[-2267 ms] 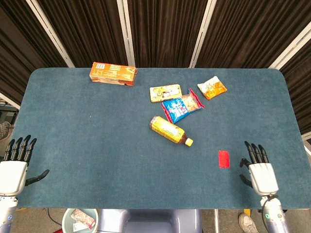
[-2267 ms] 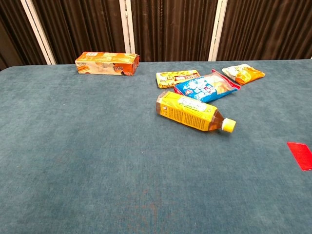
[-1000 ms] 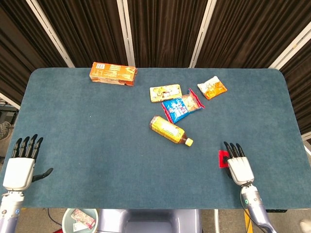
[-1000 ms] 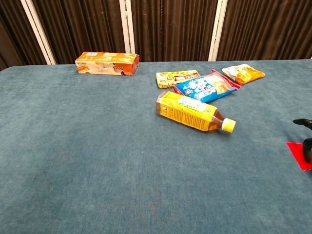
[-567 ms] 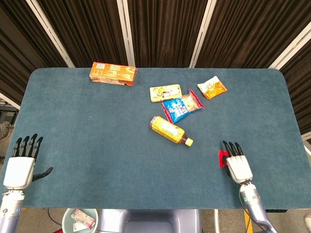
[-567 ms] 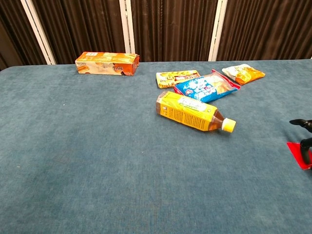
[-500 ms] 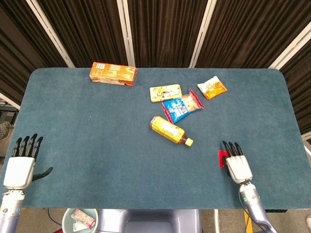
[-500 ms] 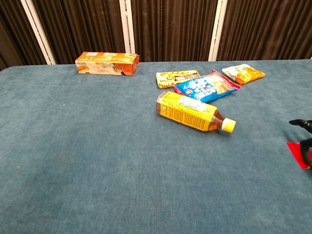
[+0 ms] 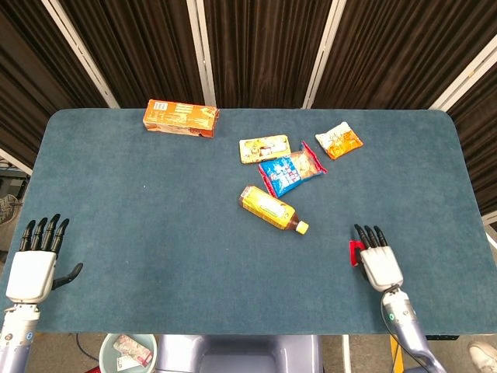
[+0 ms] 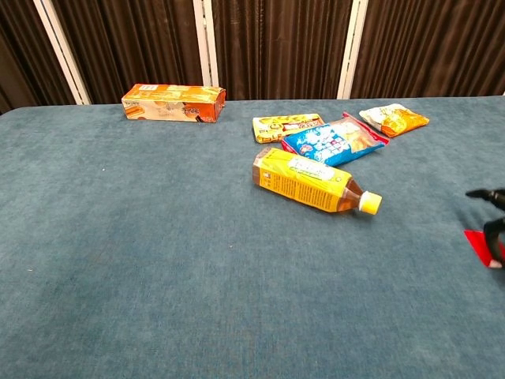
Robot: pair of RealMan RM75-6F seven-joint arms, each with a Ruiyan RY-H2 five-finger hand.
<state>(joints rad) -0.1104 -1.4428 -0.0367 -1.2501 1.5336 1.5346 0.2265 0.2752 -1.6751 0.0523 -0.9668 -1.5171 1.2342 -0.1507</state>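
Note:
A yellow bottle (image 9: 272, 209) (image 10: 312, 181) lies on its side mid-table, cap toward the front right. My right hand (image 9: 377, 262) (image 10: 492, 225) is down at the table near the front right, fingers partly closed, closing on a small red card (image 9: 353, 252) (image 10: 480, 244) that it partly covers. My left hand (image 9: 33, 266) sits open at the front left corner, seen only in the head view. Behind the bottle lie a blue packet (image 9: 285, 173) (image 10: 327, 140), a yellow packet (image 9: 264, 148) (image 10: 286, 125) and an orange-and-white packet (image 9: 339, 140) (image 10: 394, 119).
An orange box (image 9: 181, 117) (image 10: 173, 103) lies at the back left of the blue table (image 9: 155, 225). Dark curtains with white posts stand behind. A bin (image 9: 128, 351) sits on the floor below the front edge.
My right hand has moved leftward and forward from the front right corner, coming down to the red card. My left hand shifted slightly. In the last half second only the right hand moves.

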